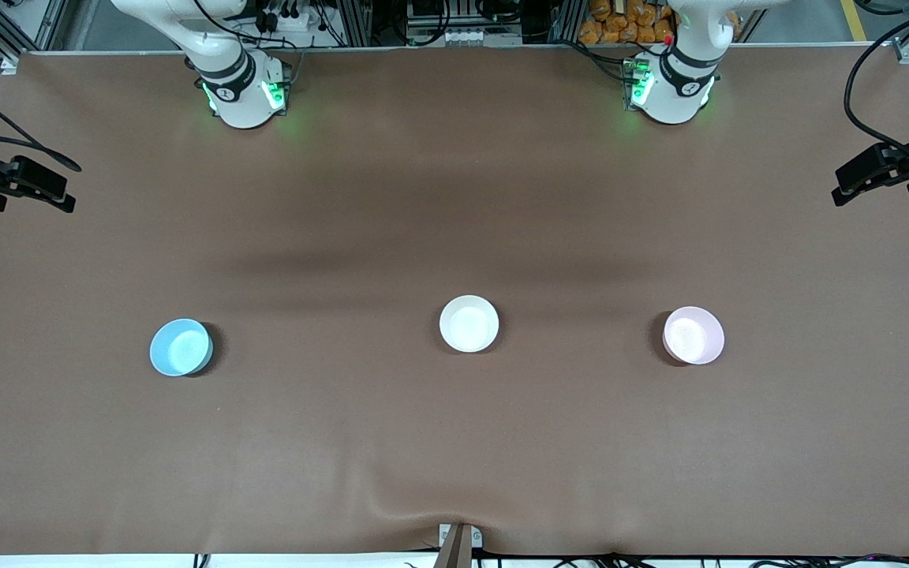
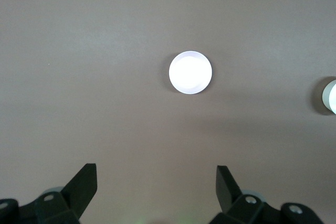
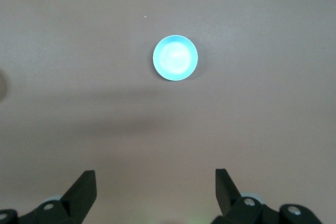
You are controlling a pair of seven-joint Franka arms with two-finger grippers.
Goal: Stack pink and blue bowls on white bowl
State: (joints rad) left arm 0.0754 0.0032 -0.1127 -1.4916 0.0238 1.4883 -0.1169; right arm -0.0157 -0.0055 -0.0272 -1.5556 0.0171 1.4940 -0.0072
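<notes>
Three bowls stand in a row on the brown bench [image 1: 454, 442], well apart from each other: the blue bowl [image 1: 181, 347] toward the right arm's end, the white bowl [image 1: 469, 323] in the middle, and the pink bowl [image 1: 693, 335] toward the left arm's end. The left claw [image 2: 156, 182] hangs high over the bench with its fingers spread wide and holds nothing; its wrist view looks down on the pink bowl [image 2: 190, 72]. The right claw [image 3: 155, 182] also hangs high, wide open and empty, with the blue bowl [image 3: 175, 57] below in its wrist view.
</notes>
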